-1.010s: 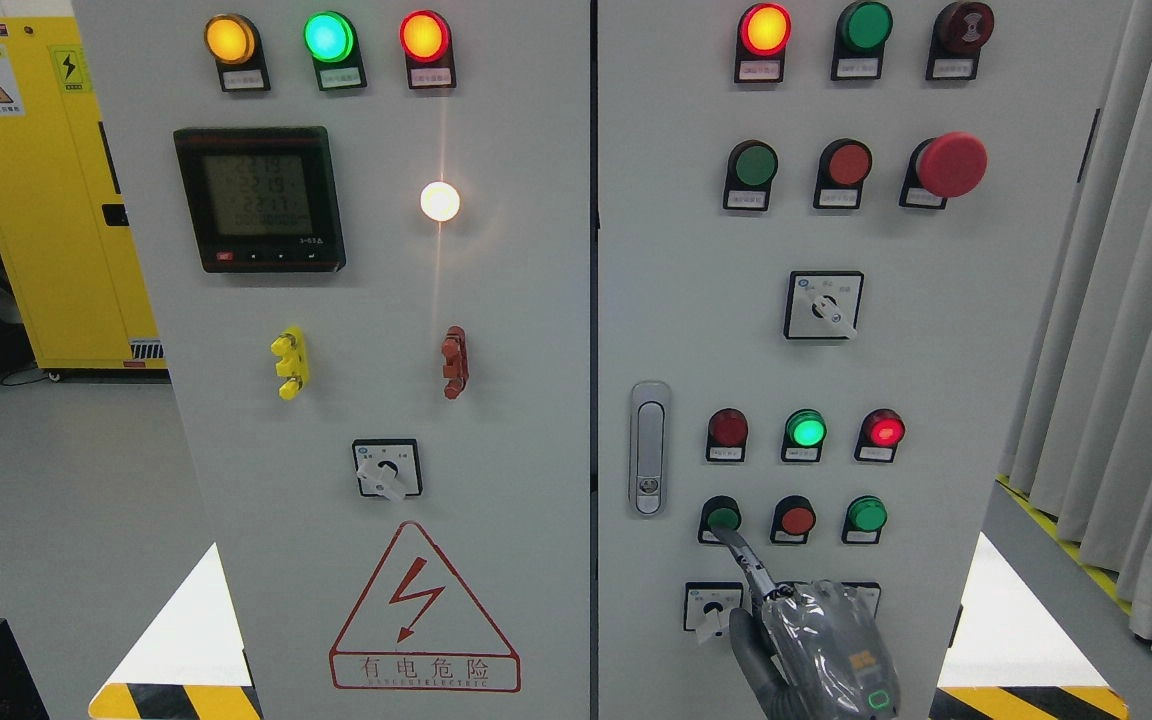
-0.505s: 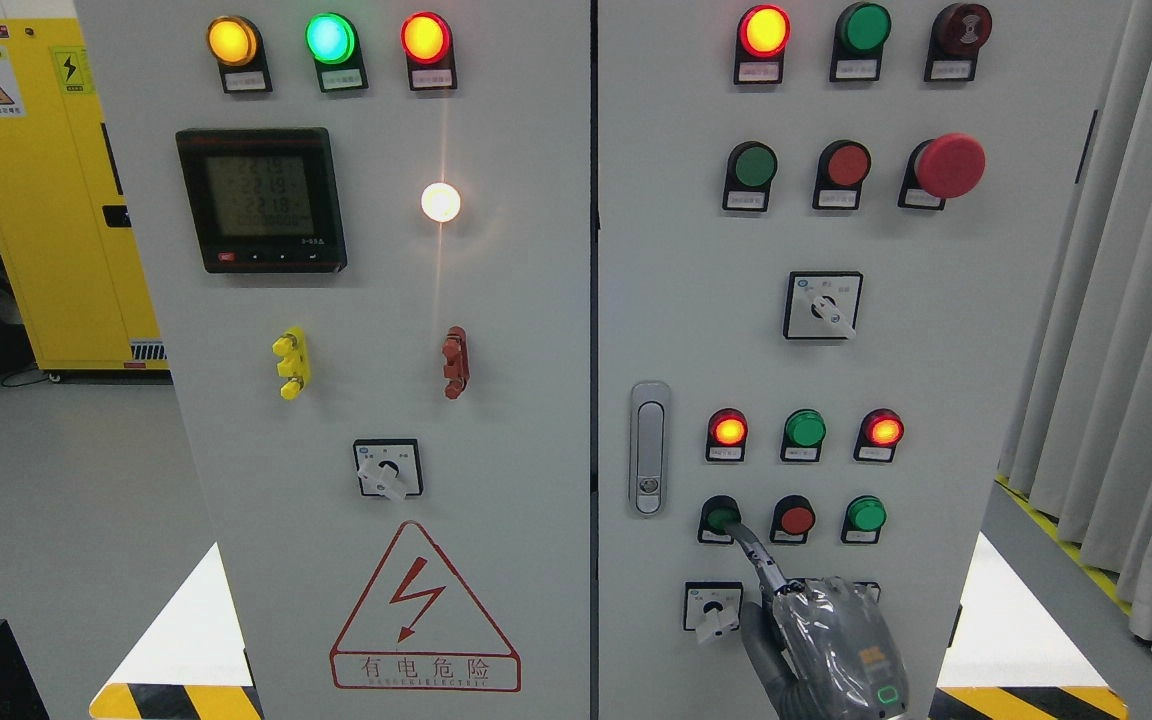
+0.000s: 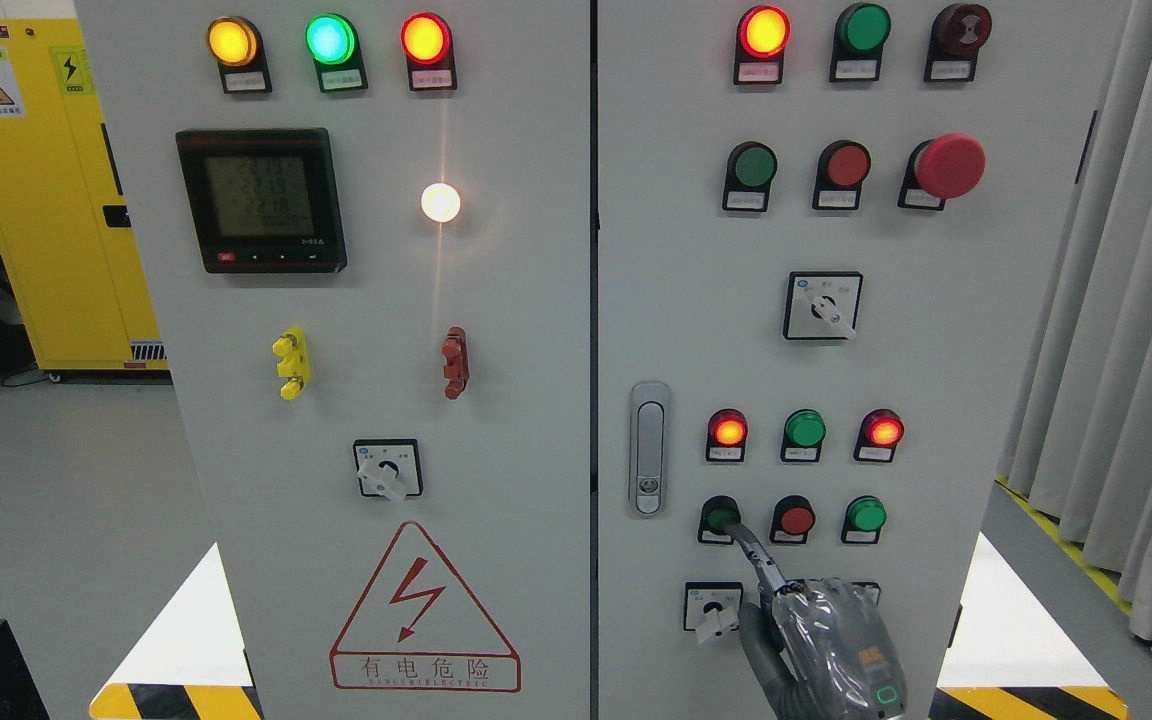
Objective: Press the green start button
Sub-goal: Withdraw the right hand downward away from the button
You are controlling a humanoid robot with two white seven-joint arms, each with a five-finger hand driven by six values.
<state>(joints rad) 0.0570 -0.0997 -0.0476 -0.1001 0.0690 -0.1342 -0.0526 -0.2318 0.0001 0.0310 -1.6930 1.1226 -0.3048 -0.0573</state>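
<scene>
The green start button [image 3: 719, 516] sits at the left of the lower button row on the right cabinet door [image 3: 936, 330]. My right hand [image 3: 821, 640] comes up from the bottom edge, wrapped in clear plastic. Its index finger [image 3: 754, 557] is stretched out and the tip touches the green button. The other fingers are curled and hold nothing. Above the button, the left lamp [image 3: 728, 430] glows red-orange, the middle green lamp [image 3: 804, 429] is dark, and the right lamp [image 3: 883, 430] glows red.
A red button [image 3: 795, 519] and another green button [image 3: 866, 514] sit right of the start button. A rotary switch [image 3: 712, 607] is just left of my hand. A door latch [image 3: 648, 447] is to the left. Grey curtains [image 3: 1126, 330] hang at right.
Since one second ago the middle green lamp went dark and the left lamp lit red-orange. My hand moved slightly forward, with the fingertip on the green button. Nothing has visibly changed in the last half second.
</scene>
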